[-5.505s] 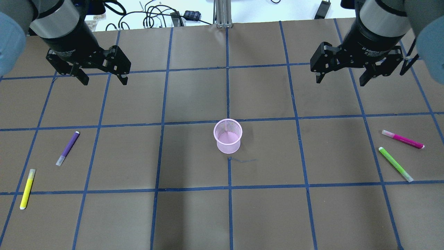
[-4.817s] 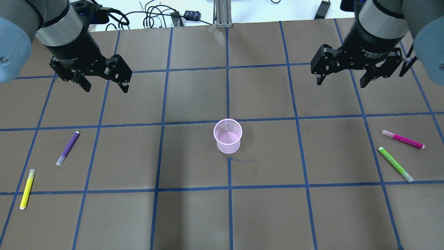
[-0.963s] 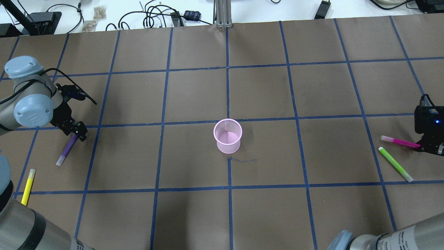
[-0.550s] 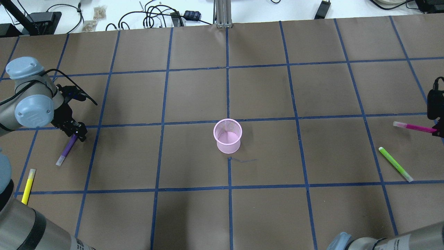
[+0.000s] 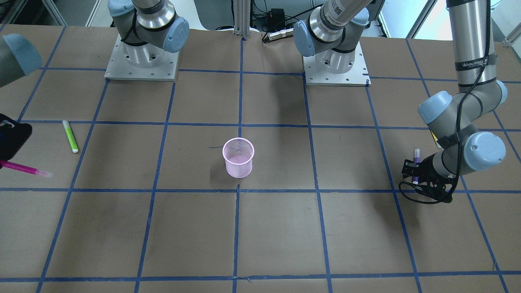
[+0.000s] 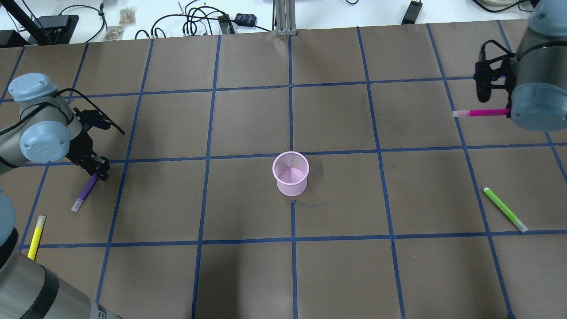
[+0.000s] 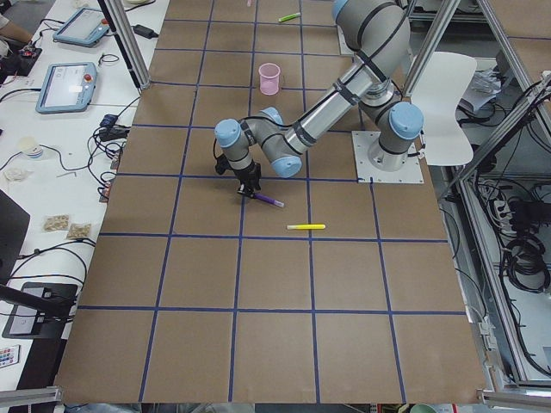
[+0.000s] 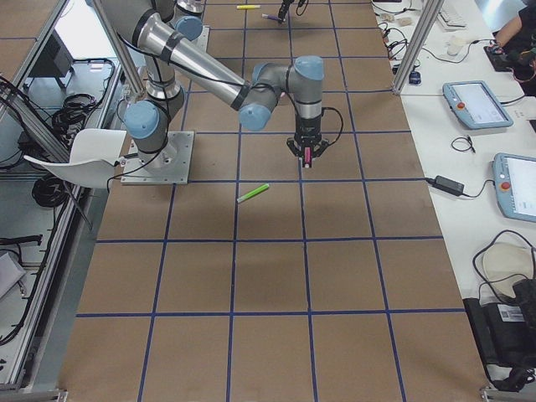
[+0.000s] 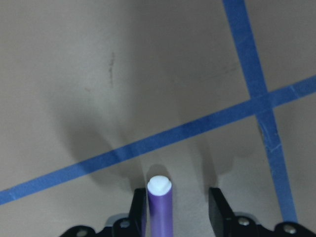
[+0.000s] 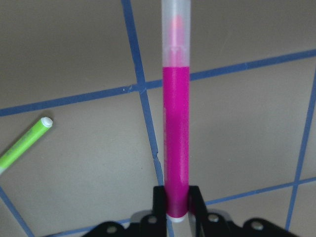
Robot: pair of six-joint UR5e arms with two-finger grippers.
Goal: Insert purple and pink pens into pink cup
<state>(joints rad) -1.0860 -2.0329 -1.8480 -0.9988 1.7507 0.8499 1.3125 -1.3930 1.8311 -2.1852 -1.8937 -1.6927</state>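
Pink pen (image 10: 176,123) pinched in right pincer (image 10: 177,195); wrist view shows left pincer (image 9: 177,193) spread astride purple pen (image 9: 160,210).

In the overhead view the left arm bends in from the left edge, wrist turned down. The left gripper (image 9: 177,195) sits low, jaws apart astride the purple pen (image 9: 159,210). At upper right, the right gripper (image 10: 177,191) hangs higher, fingers clamped on the pink pen (image 10: 176,143).

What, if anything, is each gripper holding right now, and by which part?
The right gripper is shut on the pink pen at its coloured end, opposite the clear cap. The left gripper holds nothing: its jaws stand open astride the purple pen.
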